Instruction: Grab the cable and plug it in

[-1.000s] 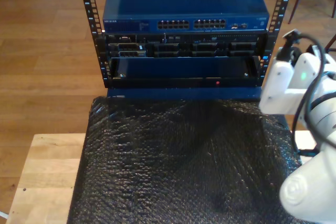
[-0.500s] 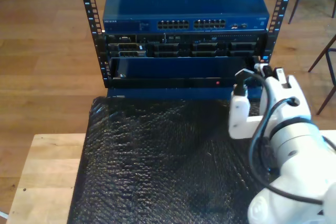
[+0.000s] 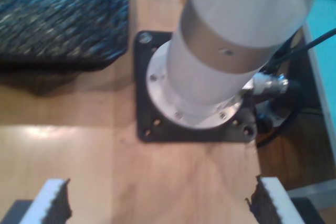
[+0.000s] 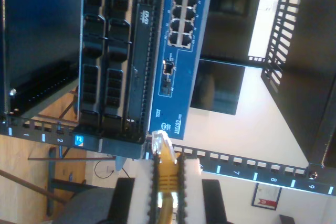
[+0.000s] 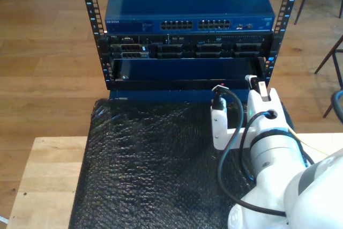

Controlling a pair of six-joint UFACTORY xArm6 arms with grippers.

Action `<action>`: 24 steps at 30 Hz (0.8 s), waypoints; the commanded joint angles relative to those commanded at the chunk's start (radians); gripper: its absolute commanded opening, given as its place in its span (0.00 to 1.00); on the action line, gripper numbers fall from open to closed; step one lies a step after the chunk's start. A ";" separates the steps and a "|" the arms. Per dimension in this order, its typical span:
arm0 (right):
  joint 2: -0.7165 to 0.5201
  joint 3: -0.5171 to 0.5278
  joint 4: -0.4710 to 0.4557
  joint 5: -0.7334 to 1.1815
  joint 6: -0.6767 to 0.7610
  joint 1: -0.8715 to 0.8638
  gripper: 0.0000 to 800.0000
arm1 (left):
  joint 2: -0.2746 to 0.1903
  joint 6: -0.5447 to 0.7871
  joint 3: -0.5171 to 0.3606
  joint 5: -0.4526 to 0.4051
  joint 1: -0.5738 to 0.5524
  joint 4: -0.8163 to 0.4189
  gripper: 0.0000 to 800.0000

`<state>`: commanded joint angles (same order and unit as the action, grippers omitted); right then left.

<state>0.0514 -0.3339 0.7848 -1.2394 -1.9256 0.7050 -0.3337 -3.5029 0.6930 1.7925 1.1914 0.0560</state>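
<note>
My second hand (image 4: 167, 182) is clamped on the cable (image 4: 167, 174), its pale-yellow length pinched between the white pads (image 4: 190, 182) and the clear clip plug (image 4: 160, 142) poking out just ahead of them, near the lower edge of the blue switch (image 4: 181, 51). In the exterior view that arm (image 5: 268, 143) stands at the lower right of the frame, in front of the rack (image 5: 187, 52) and above the black padded mat (image 5: 155, 164).

To plug in well, I'd judge the plug must be squared up with one port in the row of sockets (image 4: 184, 9), clip side matching the notch, then pushed straight in without letting the cable twist in the pads.

My first hand (image 3: 157, 203) is spread open and empty over bare bench wood (image 3: 173, 177), looking at an arm's base plate (image 3: 152, 124).

Compared with half a second ago, the arm has swung further towards the middle of the exterior frame and lower down.
</note>
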 joint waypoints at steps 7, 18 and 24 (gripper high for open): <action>0.005 -0.005 0.008 0.000 -0.014 0.000 0.00 | -0.015 0.063 -0.084 -0.101 0.078 -0.009 1.00; 0.021 -0.049 0.031 0.003 -0.034 0.002 0.00 | -0.081 0.121 -0.230 -0.198 0.091 -0.072 1.00; 0.026 -0.052 0.031 0.003 -0.034 0.002 0.00 | -0.109 0.155 -0.261 -0.233 0.092 -0.074 1.00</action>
<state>0.0775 -0.3861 0.8155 -1.2363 -1.9594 0.7066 -0.4427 -3.3480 0.4321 1.5593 1.2835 -0.0176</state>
